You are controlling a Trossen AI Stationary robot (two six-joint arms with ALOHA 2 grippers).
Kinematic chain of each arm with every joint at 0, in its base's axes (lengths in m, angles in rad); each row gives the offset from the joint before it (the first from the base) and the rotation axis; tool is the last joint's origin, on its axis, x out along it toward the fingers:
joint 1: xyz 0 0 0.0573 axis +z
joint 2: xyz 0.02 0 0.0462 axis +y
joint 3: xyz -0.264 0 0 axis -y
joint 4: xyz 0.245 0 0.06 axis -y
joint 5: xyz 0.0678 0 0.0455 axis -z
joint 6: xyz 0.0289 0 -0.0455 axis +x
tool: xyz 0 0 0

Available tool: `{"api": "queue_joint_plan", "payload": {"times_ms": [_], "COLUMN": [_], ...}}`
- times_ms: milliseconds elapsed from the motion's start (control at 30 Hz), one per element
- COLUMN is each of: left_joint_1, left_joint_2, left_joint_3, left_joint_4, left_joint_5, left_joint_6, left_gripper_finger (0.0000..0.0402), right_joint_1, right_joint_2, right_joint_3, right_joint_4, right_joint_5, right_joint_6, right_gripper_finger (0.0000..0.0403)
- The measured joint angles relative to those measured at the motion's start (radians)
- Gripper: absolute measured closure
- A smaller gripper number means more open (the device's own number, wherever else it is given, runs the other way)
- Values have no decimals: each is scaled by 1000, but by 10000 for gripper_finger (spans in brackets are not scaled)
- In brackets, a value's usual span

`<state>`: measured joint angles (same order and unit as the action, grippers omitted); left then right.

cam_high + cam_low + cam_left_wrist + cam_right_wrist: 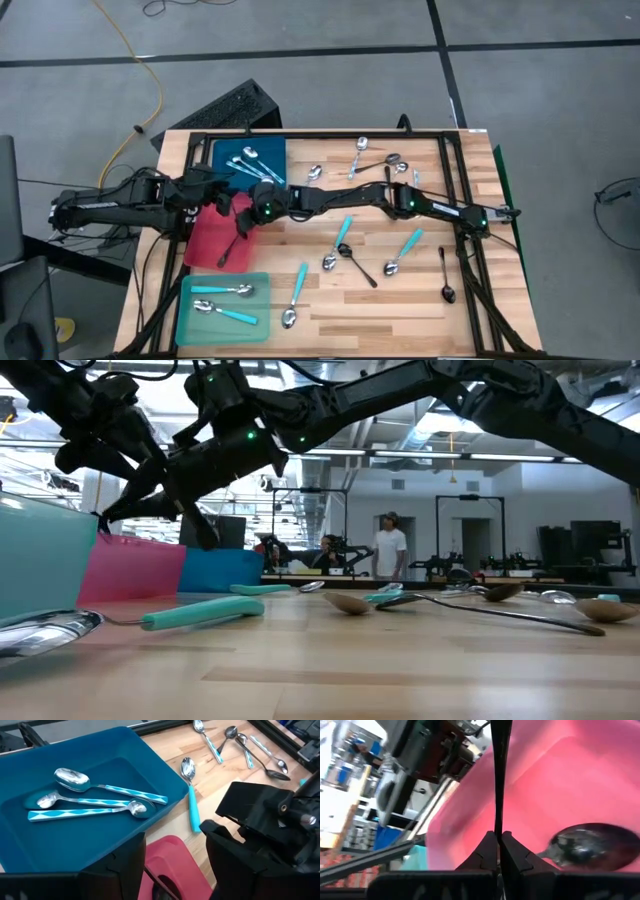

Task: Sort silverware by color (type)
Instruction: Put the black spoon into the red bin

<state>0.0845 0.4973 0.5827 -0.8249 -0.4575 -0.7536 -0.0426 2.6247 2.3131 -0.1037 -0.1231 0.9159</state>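
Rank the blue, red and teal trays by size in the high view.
1. Teal tray
2. Blue tray, looks slightly smaller, though the arms cover part of it
3. Red tray, partly hidden by both arms, so its rank is unsure

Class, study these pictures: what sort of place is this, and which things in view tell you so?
Probably a robotics lab or workshop: a wooden table with two dark robot arms over sorting trays, a bare concrete floor with a yellow cable, and open-ceilinged workspace with equipment racks and a person behind.

A thin black spoon handle point(499, 775) is standing between the shut jaws, over a glossy pink plastic tray point(580, 775).
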Motion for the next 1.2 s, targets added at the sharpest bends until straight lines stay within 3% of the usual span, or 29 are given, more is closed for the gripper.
{"api": "queue_joint_plan", "payload": {"times_ms": [700,1200], "left_joint_1": [0,0], "left_joint_2": [0,0], "left_joint_3": [0,0], "left_joint_4": [-1,-1], "left_joint_5": [4,6], "left_joint_6": [-1,3], "left_gripper_finger": [207,207], "right_joint_1": [2,0], "right_joint_2": [10,56], "right_joint_3": [1,2], "right_joint_4": [-62,-22], "right_joint_5": [46,-12], "right_joint_6": [-61,21], "right_gripper_finger": [378,362]}}
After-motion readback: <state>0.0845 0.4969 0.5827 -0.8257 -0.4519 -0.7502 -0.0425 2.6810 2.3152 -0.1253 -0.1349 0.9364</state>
